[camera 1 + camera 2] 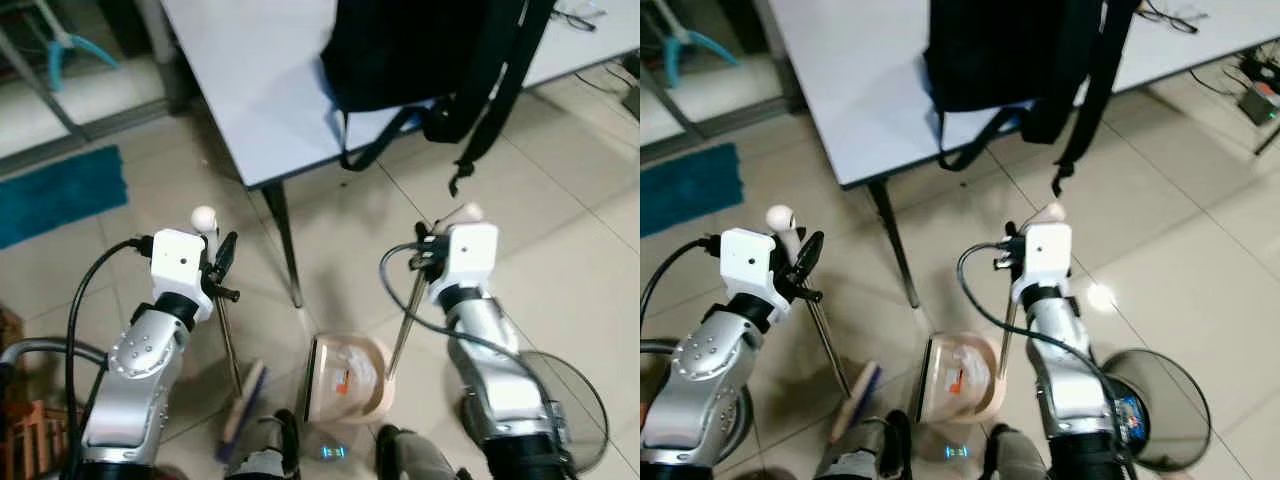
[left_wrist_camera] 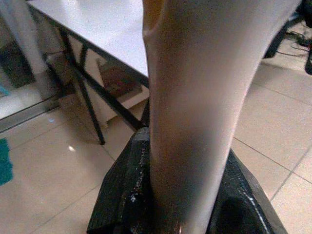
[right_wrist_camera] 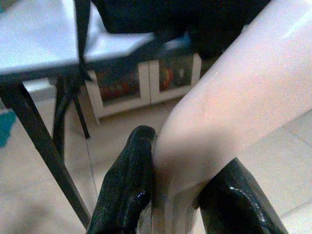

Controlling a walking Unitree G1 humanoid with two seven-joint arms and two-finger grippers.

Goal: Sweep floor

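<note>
The left gripper (image 2: pixel 187 195) is closed on the pale, smooth plastic handle of the small broom (image 1: pixel 228 330). In the left wrist view the rounded cream handle stands between the two black fingers (image 2: pixel 122 195), and both fingers press against its sides. In the head views the thin metal shaft goes down from this gripper to the floor, where the flat brush head lies tilted, just beside the dustpan on the robot's left. The handle's round white end rises above the gripper.

The right gripper (image 3: pixel 180 190) is clamped on the pale curved plastic handle of the beige dustpan (image 1: pixel 345 375). The glossy handle fills the gap between its black fingers (image 3: pixel 126 185) and bends away over one of them. A thin metal rod leads from the handle down to the pan. The pan is a shallow rounded scoop with a dark straight front edge and an orange mark inside, and it rests on the tiled floor (image 1: pixel 560 250) between the two arms, near the robot's feet.

The floor is of large, glossy, light beige tiles. Ahead stands a white smooth-topped table (image 1: pixel 260 80) with thin dark metal legs; a black fabric backpack (image 1: pixel 420 50) sits on it, with straps hanging over the edge. A teal mat (image 1: pixel 60 195) lies on the floor to the left.
</note>
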